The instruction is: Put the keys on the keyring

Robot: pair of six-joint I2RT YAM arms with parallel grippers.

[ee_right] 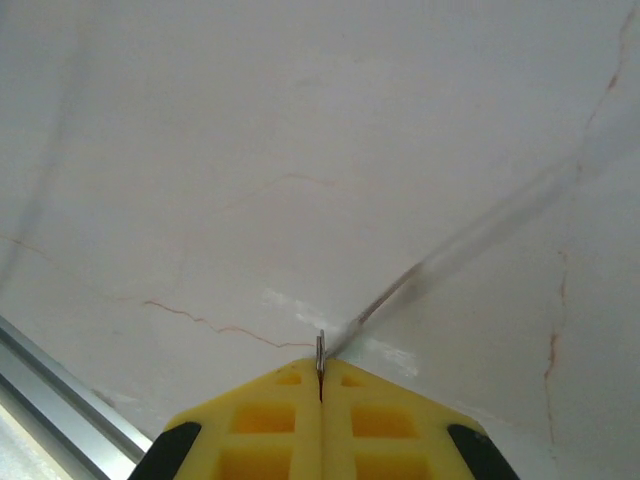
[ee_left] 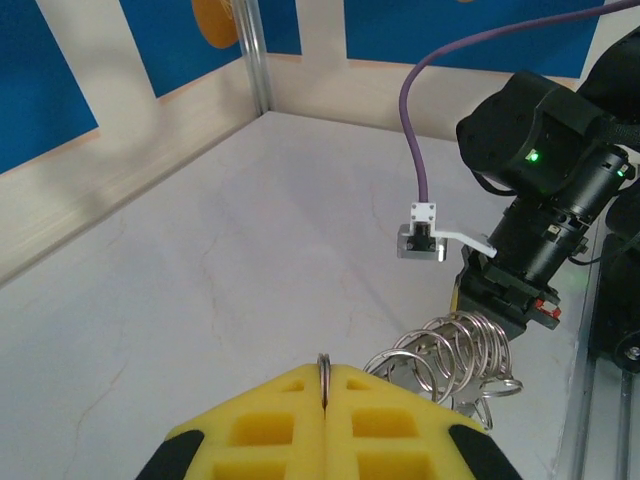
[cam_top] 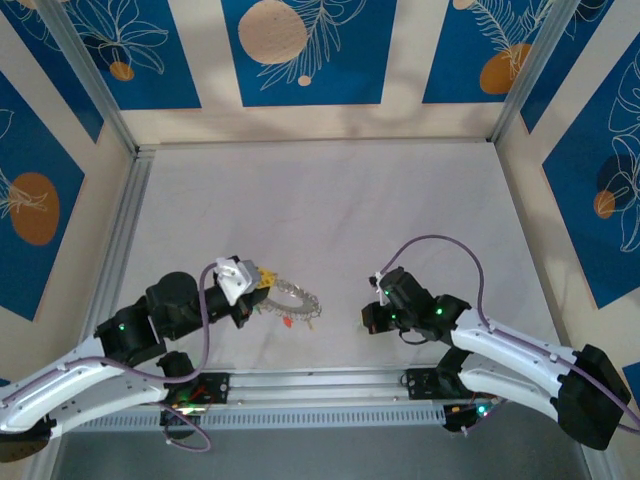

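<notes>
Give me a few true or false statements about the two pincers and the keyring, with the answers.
1. The left pincer is shut on a loop of the keyring. True.
2. The right pincer is wide open. False: it is shut, with a thin metal piece sticking out between its fingertips.
3. The keyring lies against the back wall. False: it lies toward the near edge of the table, at the left pincer.
4. The table is white. True.
</notes>
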